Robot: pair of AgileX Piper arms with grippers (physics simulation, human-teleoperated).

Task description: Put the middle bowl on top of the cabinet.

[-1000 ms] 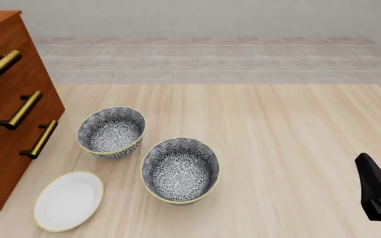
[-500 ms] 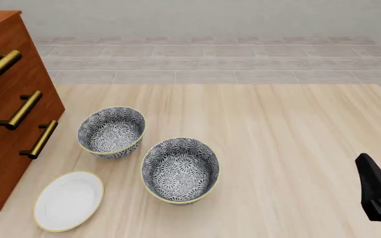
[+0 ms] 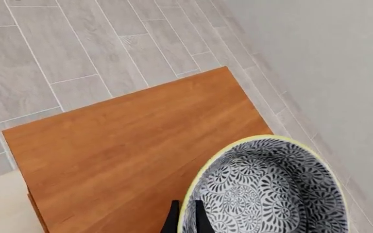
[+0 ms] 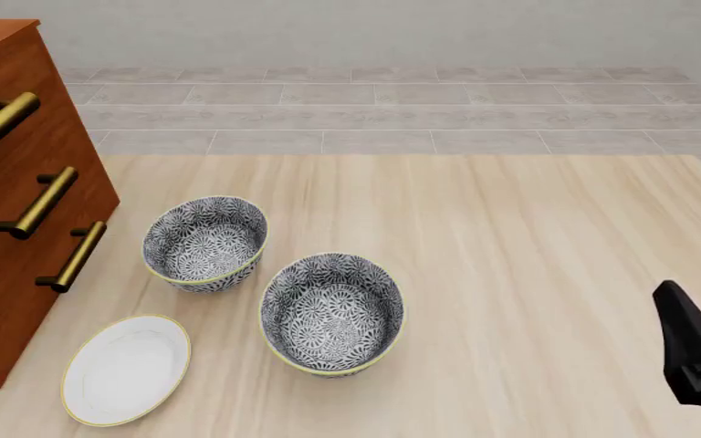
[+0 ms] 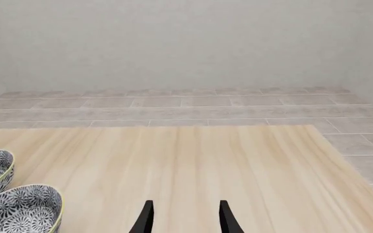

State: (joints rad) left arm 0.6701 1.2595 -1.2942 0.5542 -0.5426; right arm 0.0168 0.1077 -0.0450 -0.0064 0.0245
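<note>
Two black-and-white floral-patterned bowls w/ yellow rims sit on my light wood table [image 4: 533,237] in the front view: a smaller one [image 4: 204,243] nearer the cabinet, a bigger one [image 4: 332,313] just beside it toward me, rims close but I can't tell if touching. Front-left of them lies a flat white plate w/ yellow rim [image 4: 127,369], near the cabinet's base. The large reddish-brown wooden cabinet [image 4: 15,192] stands at the table's left edge, its three brass bar handles [image 4: 37,203] facing the bowls. My left arm is out of the front view; thru the left wrist cam I see a third patterned bowl w/ yellow rim [image 3: 267,191], the middle bowl, over the cabinet's flat wooden top [image 3: 128,145], toward the corner nearest the grey wall [image 3: 329,63]; can't tell if it's resting on the wood or held above. The left gripper [image 3: 186,222] has its dark fingers pinched on that bowl's rim, one each side of the wall. My right gripper [image 5: 183,218] shows in its own cam w/ fingers apart, nothing between them, above bare table; in the front view it's the black shape [image 4: 697,360] at the right edge, well apart from the bowls. Grey tiled floor [image 4: 375,109] beyond the table.
</note>
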